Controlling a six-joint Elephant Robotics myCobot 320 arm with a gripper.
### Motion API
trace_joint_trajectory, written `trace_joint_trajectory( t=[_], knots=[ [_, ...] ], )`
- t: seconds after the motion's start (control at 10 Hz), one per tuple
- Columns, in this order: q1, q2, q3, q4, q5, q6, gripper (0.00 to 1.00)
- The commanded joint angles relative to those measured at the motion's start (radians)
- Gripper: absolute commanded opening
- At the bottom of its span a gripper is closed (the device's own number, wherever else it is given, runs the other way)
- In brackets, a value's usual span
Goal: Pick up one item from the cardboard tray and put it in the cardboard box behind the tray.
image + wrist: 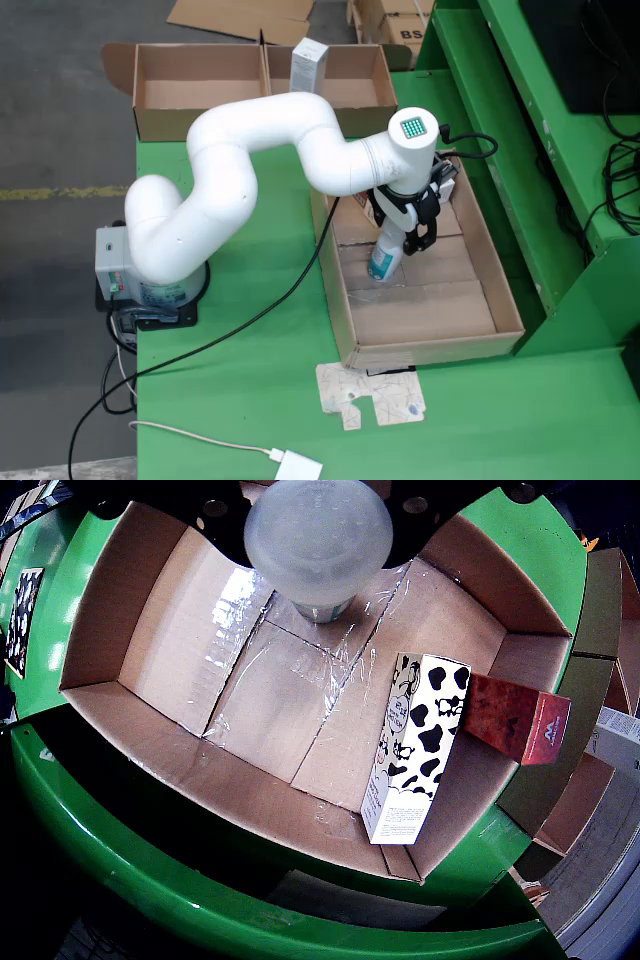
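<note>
Tray: one bottle, two cartons.

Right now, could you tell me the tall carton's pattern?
Black cow patches on white, clearest from the gripper's view.

From above we get even, soft light and faint shadows. On the gripper-riding view, glare streaks the tray's tape, edges bend fisheye-style, and the near bottle blurs.

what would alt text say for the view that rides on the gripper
A white bottle fills the top centre, seen from its cap end, between the gripper parts. Below lies a cardboard tray holding a cow-print carton and a red box at the right.
</note>
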Motion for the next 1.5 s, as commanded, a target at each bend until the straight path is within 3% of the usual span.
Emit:
trace_joint_trajectory(
  t=[0.0, 1.0, 1.4],
  knots=[
    [-0.007, 0.02, 0.03, 0.01, 0.007, -0.007, 0.0],
    [-0.007, 0.02, 0.03, 0.01, 0.007, -0.007, 0.0],
    [-0.005, 0.106, 0.035, -0.037, 0.013, -0.024, 0.0]
  ],
)
